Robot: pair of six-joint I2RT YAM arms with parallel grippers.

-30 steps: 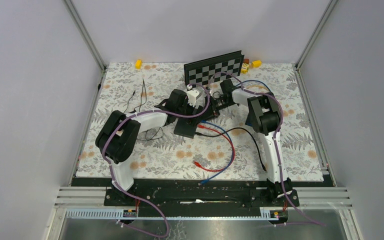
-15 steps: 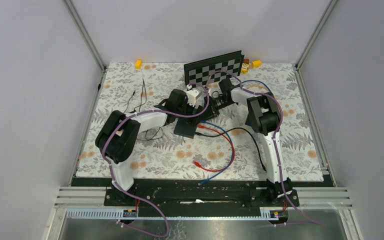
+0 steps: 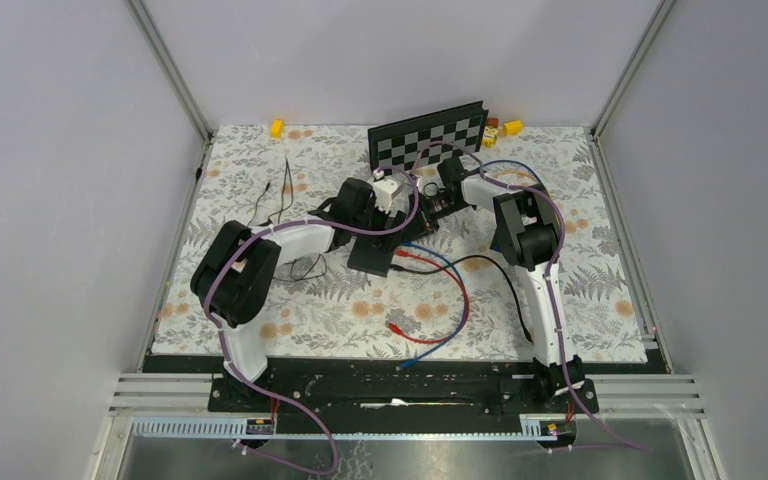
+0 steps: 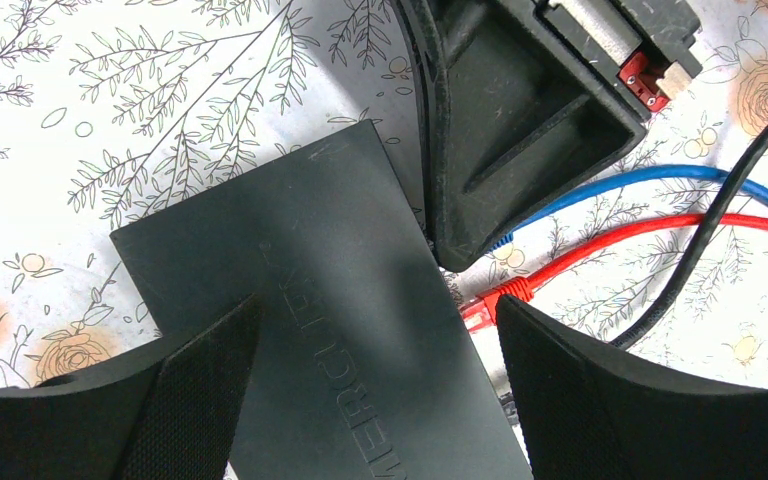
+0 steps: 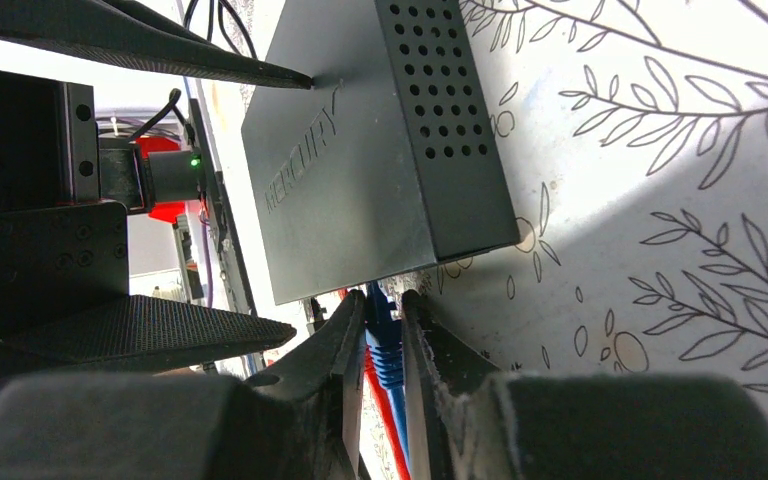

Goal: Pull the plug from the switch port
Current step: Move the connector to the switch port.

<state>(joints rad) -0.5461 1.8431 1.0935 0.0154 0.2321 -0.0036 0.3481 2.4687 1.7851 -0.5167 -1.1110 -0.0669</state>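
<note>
2 grippers were at the switch (image 5: 360, 170), which lay flat on the mat (image 3: 580, 290) near mid-table, on the near side of the checkerboard (image 3: 430, 135).

Right gripper (image 5: 382, 305): clenched on the blue plug (image 5: 384, 350). Both of my fingers pressed its sides and I saw no gap. The blue plug stood at the switch's port edge, its tip meeting the housing. I could not tell how deep it sat. A red plug (image 4: 488, 298) stood at the same edge, just beside it.

Left gripper (image 4: 378, 310): released, jaws spread wide, with 1 finger (image 4: 190, 400) on each side of the switch. In the left wrist view the pad nearer the ports stood clear of the housing, with the red plug showing in the gap. The other pad overlapped the housing's edge, and I could not tell whether it touched.

3 cables left the port side and ran over the mat: blue cable (image 4: 640, 178), red cable (image 4: 660, 225) and black cable (image 4: 720, 220), the black crossing over the other 2.
</note>
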